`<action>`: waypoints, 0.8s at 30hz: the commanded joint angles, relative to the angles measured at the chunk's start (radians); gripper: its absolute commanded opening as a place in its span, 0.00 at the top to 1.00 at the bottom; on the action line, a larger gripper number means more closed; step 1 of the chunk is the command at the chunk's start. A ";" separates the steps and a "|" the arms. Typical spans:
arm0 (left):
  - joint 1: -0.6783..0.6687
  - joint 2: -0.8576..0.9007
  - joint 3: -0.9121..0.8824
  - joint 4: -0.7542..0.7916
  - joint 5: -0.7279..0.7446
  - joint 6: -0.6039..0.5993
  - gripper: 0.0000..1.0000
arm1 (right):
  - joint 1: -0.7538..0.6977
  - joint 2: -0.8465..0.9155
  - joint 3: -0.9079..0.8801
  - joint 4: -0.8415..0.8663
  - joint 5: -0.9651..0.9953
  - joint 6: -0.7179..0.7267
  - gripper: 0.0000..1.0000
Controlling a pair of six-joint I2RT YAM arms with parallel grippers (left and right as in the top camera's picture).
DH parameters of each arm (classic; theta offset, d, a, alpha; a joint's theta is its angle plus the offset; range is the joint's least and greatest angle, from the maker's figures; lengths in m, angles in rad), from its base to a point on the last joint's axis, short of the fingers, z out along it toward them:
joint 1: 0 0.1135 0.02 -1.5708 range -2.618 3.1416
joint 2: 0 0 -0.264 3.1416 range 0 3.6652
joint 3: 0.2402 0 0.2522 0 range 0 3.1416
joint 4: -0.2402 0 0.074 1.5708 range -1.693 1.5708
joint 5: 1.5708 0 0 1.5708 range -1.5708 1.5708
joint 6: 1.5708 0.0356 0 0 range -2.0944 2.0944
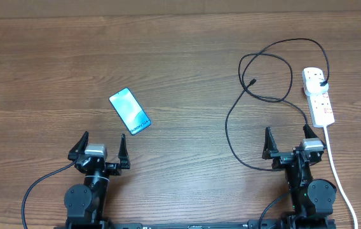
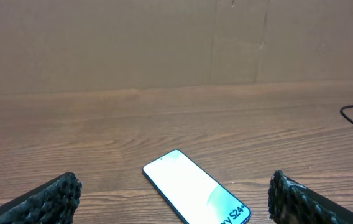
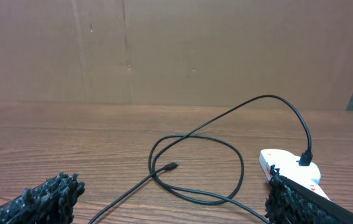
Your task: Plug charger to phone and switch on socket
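The phone (image 1: 129, 111) lies flat on the table, cyan screen up, left of centre; it also shows in the left wrist view (image 2: 196, 189) just ahead of the fingers. The charger's black cable (image 1: 266, 98) loops on the right, its connector tip (image 1: 252, 82) lying loose; the tip shows in the right wrist view (image 3: 171, 166). Its black plug head (image 1: 323, 83) sits in the white socket strip (image 1: 318, 96), also in the right wrist view (image 3: 288, 165). My left gripper (image 1: 99, 152) is open and empty, near the phone. My right gripper (image 1: 293, 147) is open and empty, near the strip.
The strip's thick white cord (image 1: 338, 175) runs down the right side past my right arm. A brown cardboard wall (image 2: 164, 43) stands at the table's far edge. The table is brown wood.
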 commanded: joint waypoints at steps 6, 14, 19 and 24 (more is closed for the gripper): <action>-0.002 -0.010 -0.004 -0.003 -0.010 0.011 0.00 | -0.003 -0.005 -0.011 0.003 -0.002 -0.002 0.00; -0.002 -0.010 -0.004 -0.003 -0.011 0.012 0.00 | -0.003 -0.005 -0.011 0.003 -0.002 -0.002 0.00; -0.002 -0.010 -0.004 0.008 -0.026 0.012 0.00 | -0.003 -0.005 -0.011 0.003 -0.002 -0.002 0.00; -0.002 -0.010 -0.004 0.144 0.015 -0.039 0.00 | -0.003 -0.005 -0.011 0.003 -0.002 -0.002 0.00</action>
